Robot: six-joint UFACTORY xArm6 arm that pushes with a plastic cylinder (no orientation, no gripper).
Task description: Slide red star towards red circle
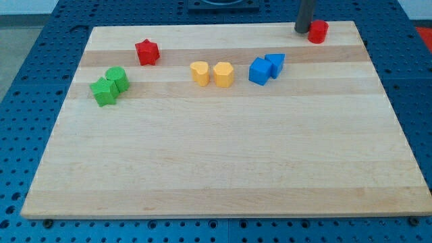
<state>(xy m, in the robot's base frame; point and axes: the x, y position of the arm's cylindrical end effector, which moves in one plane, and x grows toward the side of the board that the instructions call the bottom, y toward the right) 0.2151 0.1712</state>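
The red star (146, 52) lies near the view's top left of the wooden board (223, 155). The red circle (318, 31) stands at the view's top right, close to the board's top edge. My tip (302, 30) rests on the board just left of the red circle, touching or almost touching it. The tip is far to the right of the red star.
A green star (104, 92) and a green circle (117, 78) sit together at the left. Two yellow blocks (199, 72) (224, 74) sit side by side at top centre. A blue cube (259, 71) and a blue triangle (275, 63) touch to their right.
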